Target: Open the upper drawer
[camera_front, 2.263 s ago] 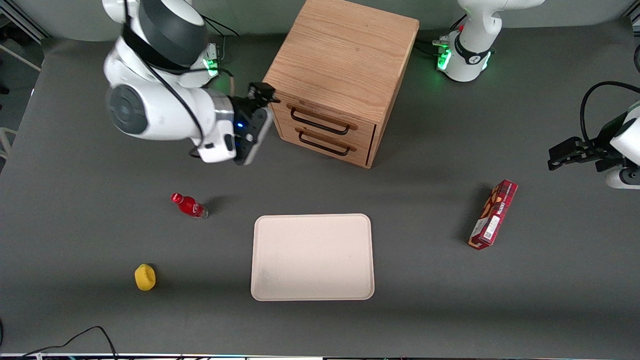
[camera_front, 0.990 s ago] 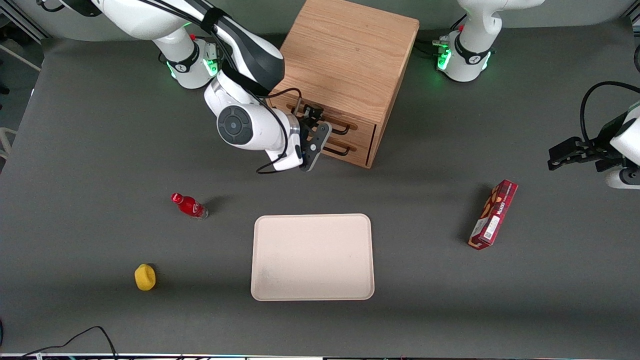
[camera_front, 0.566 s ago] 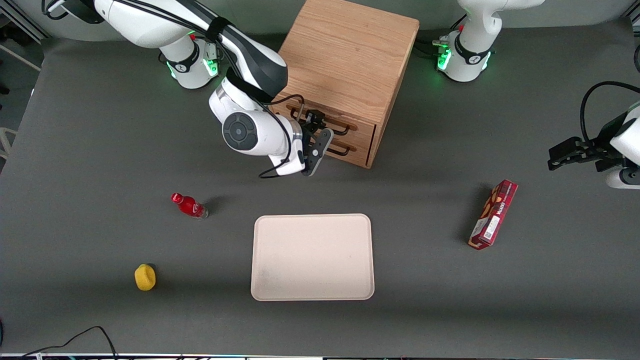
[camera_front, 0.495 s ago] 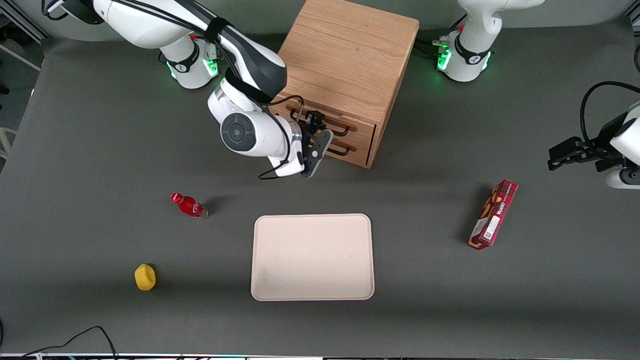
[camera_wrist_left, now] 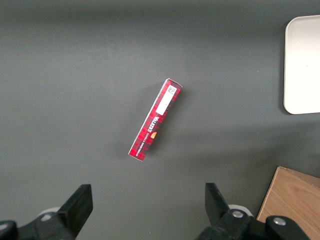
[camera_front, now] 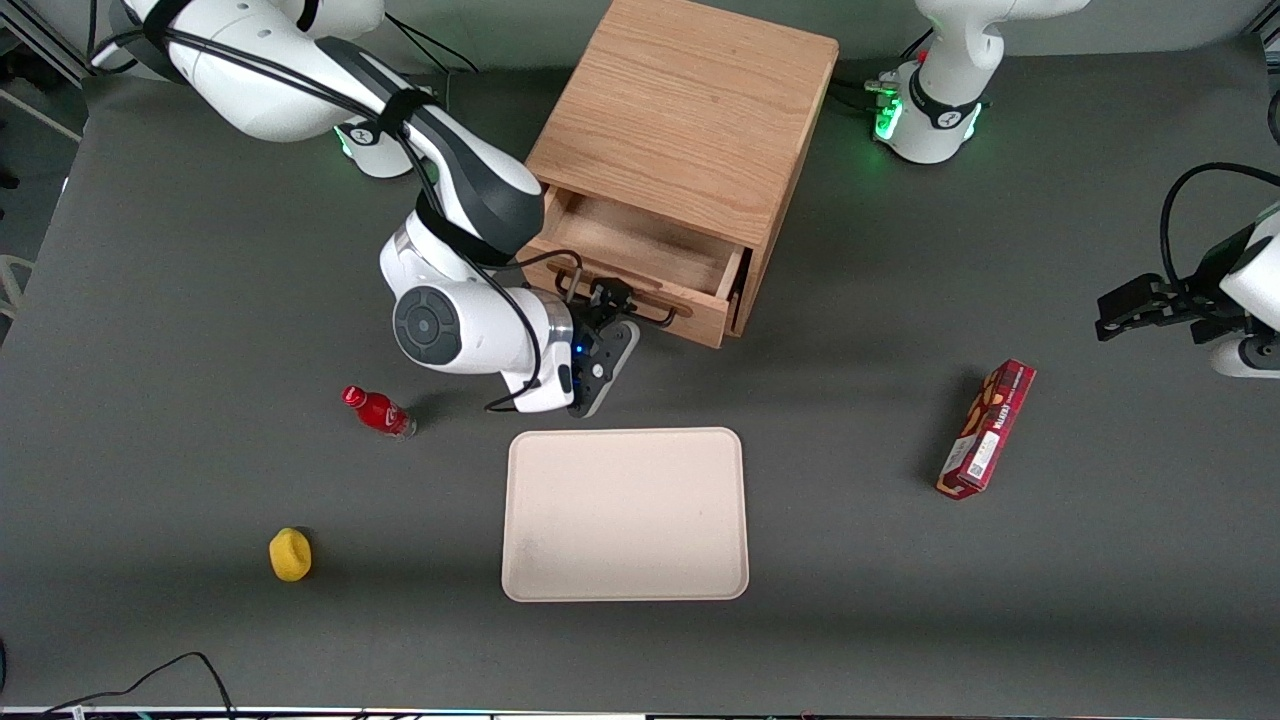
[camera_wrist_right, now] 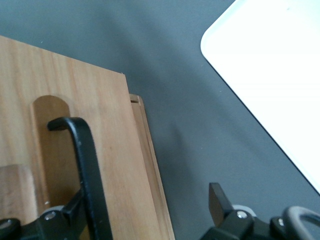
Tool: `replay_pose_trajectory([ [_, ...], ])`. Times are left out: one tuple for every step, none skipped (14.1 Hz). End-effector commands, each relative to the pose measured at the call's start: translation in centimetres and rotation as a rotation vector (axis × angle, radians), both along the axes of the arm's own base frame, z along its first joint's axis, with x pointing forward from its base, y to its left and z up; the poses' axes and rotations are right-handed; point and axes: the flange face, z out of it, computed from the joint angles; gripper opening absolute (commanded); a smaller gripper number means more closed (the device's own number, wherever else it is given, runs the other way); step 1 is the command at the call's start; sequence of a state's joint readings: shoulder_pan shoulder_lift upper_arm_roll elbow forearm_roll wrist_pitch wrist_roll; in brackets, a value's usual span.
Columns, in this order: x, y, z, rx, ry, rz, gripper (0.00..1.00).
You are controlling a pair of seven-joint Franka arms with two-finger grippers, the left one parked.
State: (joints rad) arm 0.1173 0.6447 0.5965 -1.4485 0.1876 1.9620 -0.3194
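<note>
The oak cabinet (camera_front: 690,110) stands at the back of the table. Its upper drawer (camera_front: 640,245) is pulled out toward the front camera, and its bare wooden inside shows. The drawer below is hidden under it. My right gripper (camera_front: 607,298) is at the drawer's front, at the black wire handle (camera_front: 660,315). In the right wrist view the gripper (camera_wrist_right: 145,200) is open, its jaws wide apart. One finger (camera_wrist_right: 70,215) lies against the handle bar (camera_wrist_right: 87,165). The other finger (camera_wrist_right: 217,200) is off the edge of the drawer front (camera_wrist_right: 115,150), over the table.
A cream tray (camera_front: 625,515) lies nearer the front camera than the cabinet, close to my wrist; it also shows in the right wrist view (camera_wrist_right: 280,75). A red bottle (camera_front: 378,410) and a yellow object (camera_front: 290,554) lie toward the working arm's end. A red box (camera_front: 986,428) lies toward the parked arm's end.
My gripper came from beside the cabinet to the upper drawer's handle. It then moved toward the front camera, and the drawer slid out with it from shut to open.
</note>
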Motion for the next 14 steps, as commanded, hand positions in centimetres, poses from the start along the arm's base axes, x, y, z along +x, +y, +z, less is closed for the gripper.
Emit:
replay_pose_trajectory([
  [1.4, -0.1, 0.6, -0.010, -0.017, -0.016, 1.00],
  [2.5, -1.1, 0.9, -0.010, -0.032, -0.037, 1.00],
  [3.1, -1.5, 0.6, -0.015, -0.018, -0.041, 1.00],
  [3.7, -1.7, 0.7, -0.010, -0.010, -0.042, 1.00],
  [4.6, -2.0, 0.9, 0.000, -0.008, -0.048, 1.00],
  [4.9, -2.1, 0.6, -0.001, -0.009, -0.044, 1.00],
  [5.0, -2.3, 0.5, -0.015, -0.021, -0.040, 1.00],
  [5.6, -2.9, 0.2, -0.023, -0.028, -0.043, 1.00],
  [6.2, -3.6, 0.4, -0.021, -0.046, -0.035, 1.00],
  [6.6, -4.1, 0.5, -0.020, -0.057, -0.022, 1.00],
  [7.0, -4.6, 0.8, -0.019, -0.066, -0.019, 1.00],
  [7.3, -4.9, 0.9, -0.020, -0.070, -0.020, 1.00],
  [7.6, -5.2, 0.9, -0.022, -0.072, -0.024, 1.00],
  [8.1, -5.9, 0.9, -0.030, -0.075, -0.037, 1.00],
])
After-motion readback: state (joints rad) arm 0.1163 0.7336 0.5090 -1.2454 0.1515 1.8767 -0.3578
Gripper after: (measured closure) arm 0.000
